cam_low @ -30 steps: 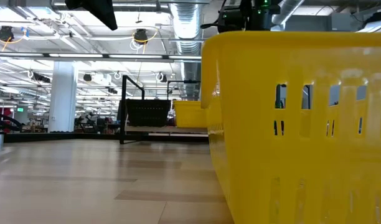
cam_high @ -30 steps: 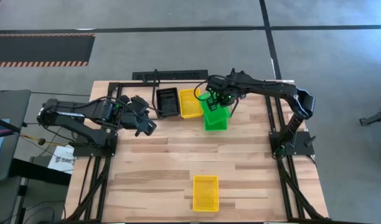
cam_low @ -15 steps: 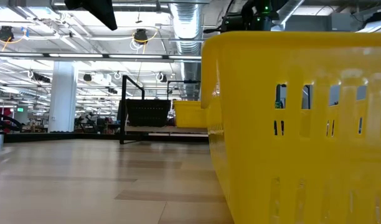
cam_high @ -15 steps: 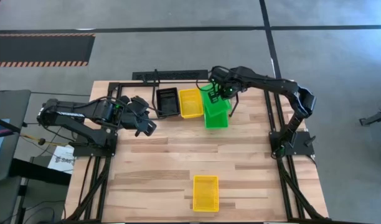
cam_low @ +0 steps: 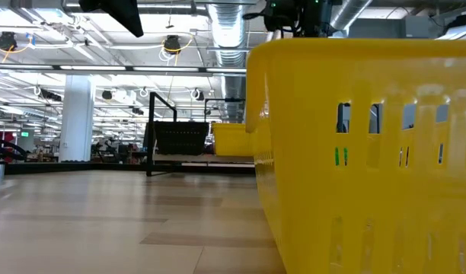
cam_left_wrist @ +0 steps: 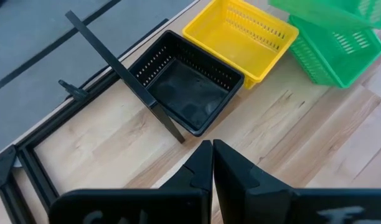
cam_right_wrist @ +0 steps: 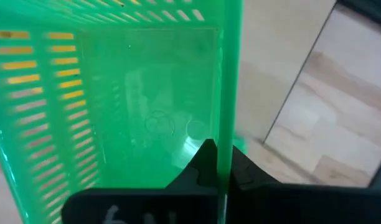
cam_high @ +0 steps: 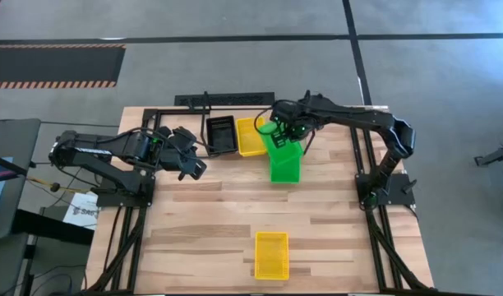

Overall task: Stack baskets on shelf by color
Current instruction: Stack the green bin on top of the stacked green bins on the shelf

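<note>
My right gripper (cam_high: 278,131) is pinched tight on the rim of a green basket (cam_high: 285,160), tilted near the table's far edge beside the yellow (cam_high: 251,136) and black (cam_high: 221,134) ones, so it can nest by colour; my left gripper (cam_high: 196,167) waits closed and empty near the left edge.

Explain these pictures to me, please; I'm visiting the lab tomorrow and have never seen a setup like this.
Two dark robot arms work at a wooden table, sorting small plastic baskets. One picture looks straight down, one looks level across the tabletop, and two come from cameras on the arms' wrists. The right gripper is shut on the rim of a green basket, holding it tilted over another green one beside the shelf. On the shelf sit a black basket and a yellow basket. A second yellow basket lies at the near edge, filling the level view. The left gripper waits, shut and empty.
</note>
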`<state>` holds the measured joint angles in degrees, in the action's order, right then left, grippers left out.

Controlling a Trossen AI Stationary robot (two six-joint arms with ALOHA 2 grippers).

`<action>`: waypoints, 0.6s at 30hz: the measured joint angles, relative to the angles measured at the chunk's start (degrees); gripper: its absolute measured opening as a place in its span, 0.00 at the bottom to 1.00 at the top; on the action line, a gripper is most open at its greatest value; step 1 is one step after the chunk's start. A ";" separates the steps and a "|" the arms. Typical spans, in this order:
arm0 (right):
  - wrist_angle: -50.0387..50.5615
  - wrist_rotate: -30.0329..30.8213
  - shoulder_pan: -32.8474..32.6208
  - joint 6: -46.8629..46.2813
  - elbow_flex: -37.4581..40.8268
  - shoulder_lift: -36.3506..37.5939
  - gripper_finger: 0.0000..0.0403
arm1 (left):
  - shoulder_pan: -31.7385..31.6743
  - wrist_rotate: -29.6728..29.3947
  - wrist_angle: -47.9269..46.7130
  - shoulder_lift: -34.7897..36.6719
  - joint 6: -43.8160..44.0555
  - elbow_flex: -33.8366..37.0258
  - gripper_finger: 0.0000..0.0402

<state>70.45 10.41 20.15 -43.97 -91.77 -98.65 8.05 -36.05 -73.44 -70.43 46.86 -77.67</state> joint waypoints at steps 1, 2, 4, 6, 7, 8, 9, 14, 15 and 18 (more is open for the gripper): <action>0.10 0.00 -0.81 -0.76 0.00 0.00 0.01 | -0.02 -0.02 -0.01 0.00 -0.30 0.00 0.00; 0.15 0.22 -1.57 -1.60 0.01 0.00 0.02 | -0.01 -0.02 -0.01 0.00 -0.32 0.00 0.00; 0.51 1.47 -3.18 -3.79 0.01 0.00 0.03 | 0.00 -0.04 -0.01 0.00 -0.36 0.00 0.00; 2.32 1.99 -4.77 -6.02 0.01 0.00 0.02 | -0.02 -0.04 -0.01 0.00 -0.36 0.00 0.00; 3.48 2.10 -5.74 -7.27 0.02 0.00 0.02 | -0.01 -0.06 -0.01 0.00 -0.34 0.00 0.00; 4.76 2.19 -6.70 -8.59 0.02 0.00 0.01 | -0.01 -0.07 0.00 0.00 -0.34 0.00 0.00; 5.75 2.63 -7.76 -10.04 0.04 0.00 0.01 | -0.02 -0.09 -0.01 0.00 -0.35 0.00 0.00; 6.78 6.69 -13.18 -19.01 0.87 0.00 0.01 | 0.00 -0.11 -0.03 0.00 -0.75 0.00 0.00; 6.92 6.95 -14.00 -20.34 1.08 0.00 0.01 | -0.01 -0.10 -0.03 0.00 -0.75 0.00 0.00; 6.39 7.68 -16.15 -24.01 2.04 0.02 0.01 | -0.02 0.91 -0.03 0.00 -1.22 0.00 0.00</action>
<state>76.84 18.09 3.99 -67.99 -89.72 -98.64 8.03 -35.14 -73.47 -70.43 45.64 -77.67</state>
